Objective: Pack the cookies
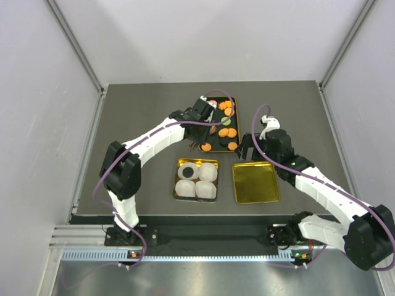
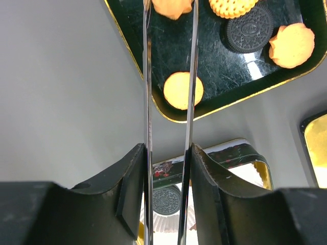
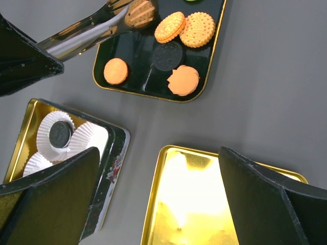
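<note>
Top external view, starting on the left. The left arm reaches out over the middle of the bench (image 1: 136, 123) towards its far edge. The left pincer (image 2: 167, 150) is pressed tight on a pair of metal tongs (image 2: 192, 76), with both blades squeezed between its fingers. The tong tips are over the black tray (image 3: 138, 76) and have an orange cookie (image 3: 139, 13) between them.

Closer to the near edge, about mid-bench, there's an open tin (image 3: 115, 153) packed with white cup liners (image 3: 87, 135). One liner has a black sandwich cookie (image 3: 60, 132) sitting in it. I can't see anything in the others.

The tray is just beyond the tin, and the rest of the cookies are on it. Nearest the tin is a plain round orange one (image 3: 116, 71). Then there's a second black sandwich (image 3: 168, 55), a scalloped orange one (image 3: 183, 80) and two round biscuit types touching each other (image 3: 170, 26). A green one (image 1: 226, 121) sits further up the tray.

Just right of the tin, a gold lid (image 1: 255, 182) lies shiny side up and apart from it. The right pincer (image 3: 159, 158) hangs over the far end of that lid. It's spread wide and holding nothing.
</note>
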Available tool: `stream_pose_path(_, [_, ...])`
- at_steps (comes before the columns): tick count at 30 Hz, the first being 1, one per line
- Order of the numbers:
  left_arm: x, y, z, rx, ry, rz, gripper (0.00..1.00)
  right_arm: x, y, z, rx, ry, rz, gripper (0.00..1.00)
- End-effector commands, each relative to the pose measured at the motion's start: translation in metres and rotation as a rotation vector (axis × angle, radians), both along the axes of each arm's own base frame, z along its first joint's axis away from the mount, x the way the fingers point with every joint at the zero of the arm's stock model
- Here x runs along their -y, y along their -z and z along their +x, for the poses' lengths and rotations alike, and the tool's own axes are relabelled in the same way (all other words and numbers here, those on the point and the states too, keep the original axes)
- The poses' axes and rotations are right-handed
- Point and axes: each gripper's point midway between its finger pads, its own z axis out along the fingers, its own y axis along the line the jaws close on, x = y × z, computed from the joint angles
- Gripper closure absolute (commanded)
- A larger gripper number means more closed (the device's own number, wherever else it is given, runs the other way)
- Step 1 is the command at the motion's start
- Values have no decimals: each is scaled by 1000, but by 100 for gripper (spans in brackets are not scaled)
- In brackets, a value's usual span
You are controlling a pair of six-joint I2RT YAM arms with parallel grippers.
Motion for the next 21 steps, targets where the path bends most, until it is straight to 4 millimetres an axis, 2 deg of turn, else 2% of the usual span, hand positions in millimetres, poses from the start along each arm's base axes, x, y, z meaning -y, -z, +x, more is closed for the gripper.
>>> stream_pose_path(1, [2, -45, 8, 98, 1, -39, 60, -2, -19, 10, 55, 5, 12, 0])
stream_pose_path(5, [1, -66, 1, 109, 11, -78, 60, -1, -19, 10, 56, 5, 10, 0])
stream_pose_path(6, [2, -75, -5, 112, 22, -105, 60, -1, -18, 10, 56, 6, 7, 0])
stream_pose_path(8, [-1, -74, -15, 94, 29, -111, 61, -1, -20, 10, 59, 7, 8, 0])
stream_pose_path(9, [-5, -84, -21, 104, 32, -128, 61, -1, -19, 10, 57, 6, 8, 0])
stream_pose_path(10, [-8, -79, -29, 78, 38, -125, 61, -1, -19, 10, 58, 7, 8, 0])
stream_pose_path(11, [-12, -89, -37, 89, 42, -140, 60, -1, -20, 10, 59, 6, 9, 0])
stream_pose_path(12, [-15, -90, -43, 83, 47, -146, 61, -1, -19, 10, 56, 8, 8, 0])
stream_pose_path(13, [-19, -82, -53, 54, 53, -142, 60, -1, -19, 10, 56, 6, 7, 0])
stream_pose_path(14, [-23, -92, -61, 67, 58, -159, 61, -1, -19, 10, 56, 7, 7, 0])
stream_pose_path(15, [-26, -92, -67, 59, 61, -165, 61, -1, -19, 10, 56, 6, 7, 0])
stream_pose_path(16, [-30, -84, -76, 29, 62, -162, 61, -1, -19, 10, 56, 7, 7, 0])
stream_pose_path(18, [-37, -89, -93, 20, 70, -180, 61, -1, -18, 10, 52, 6, 5, 0])
stream_pose_path(20, [-43, -79, -110, -16, 76, -182, 61, -1, -18, 10, 53, 6, 3, 0])
stream_pose_path(21, [-43, -85, -121, -20, 92, -213, 60, -1, -18, 10, 53, 4, 3, 0])
